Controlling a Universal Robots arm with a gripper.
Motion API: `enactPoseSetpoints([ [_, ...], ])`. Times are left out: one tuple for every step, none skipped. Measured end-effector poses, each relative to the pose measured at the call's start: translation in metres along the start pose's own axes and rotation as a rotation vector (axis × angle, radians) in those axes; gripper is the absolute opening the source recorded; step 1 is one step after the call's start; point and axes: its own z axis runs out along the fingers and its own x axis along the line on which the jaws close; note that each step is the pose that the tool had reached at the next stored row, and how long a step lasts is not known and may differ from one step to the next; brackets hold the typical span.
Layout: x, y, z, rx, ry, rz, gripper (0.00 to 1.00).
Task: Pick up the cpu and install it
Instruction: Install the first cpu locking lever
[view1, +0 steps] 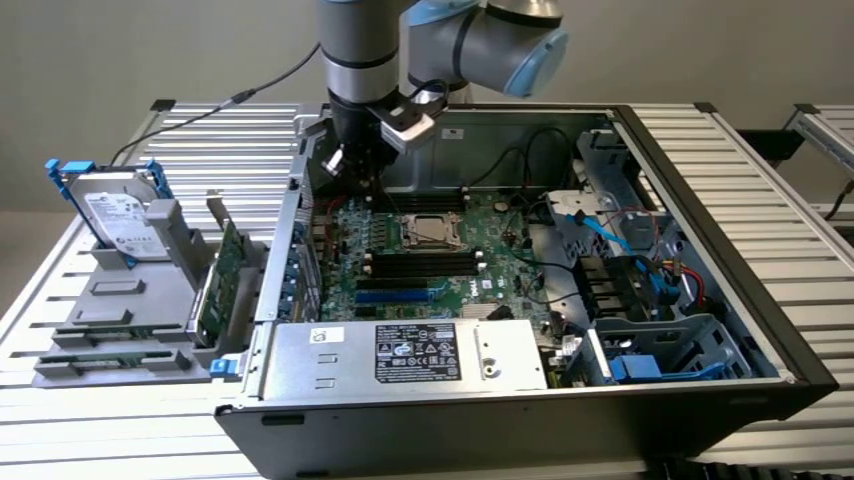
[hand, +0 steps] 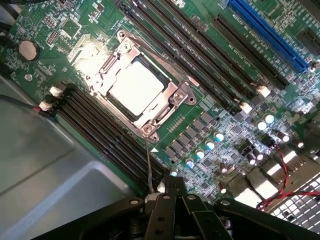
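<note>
Cpu (hand: 136, 87) in socket (hand: 179, 96) — memory slots (hand: 102, 127) alongside

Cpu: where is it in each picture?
Exterior view: the cpu sits mid-motherboard, inside the open computer case.
Wrist view: the cpu lies in a metal socket frame, between black memory slots.
Shared landmark: the blue slot, just past those black slots.
</note>
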Motion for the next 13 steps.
enactPoseSetpoints([
  [0.0, 0.0, 0.0, 0.0063, 0.0073, 0.006, 0.11],
  [0.0, 0.0, 0.0, 0.0125, 0.0152, 0.011, 0.11],
  [0.0, 0.0, 0.0, 0.018, 0.0227, 0.016, 0.11],
  [0.0, 0.0, 0.0, 0.0225, 0.0299, 0.022, 0.11],
  [0.0, 0.0, 0.0, 0.0253, 0.0362, 0.028, 0.11],
  [0.0, 0.0, 0.0, 0.0265, 0.0419, 0.034, 0.11],
  [0.0, 0.0, 0.0, 0.0275, 0.0471, 0.04, 0.11],
  [0.0, 0.0, 0.0, 0.028, 0.0525, 0.046, 0.11],
  [0.0, 0.0, 0.0, 0.0283, 0.058, 0.052, 0.11],
  [0.0, 0.0, 0.0, 0.0284, 0.0632, 0.059, 0.11],
  [0.0, 0.0, 0.0, 0.0281, 0.0682, 0.066, 0.11],
  [0.0, 0.0, 0.0, 0.0276, 0.0734, 0.073, 0.11],
  [0.0, 0.0, 0.0, 0.0265, 0.078, 0.08, 0.11],
])
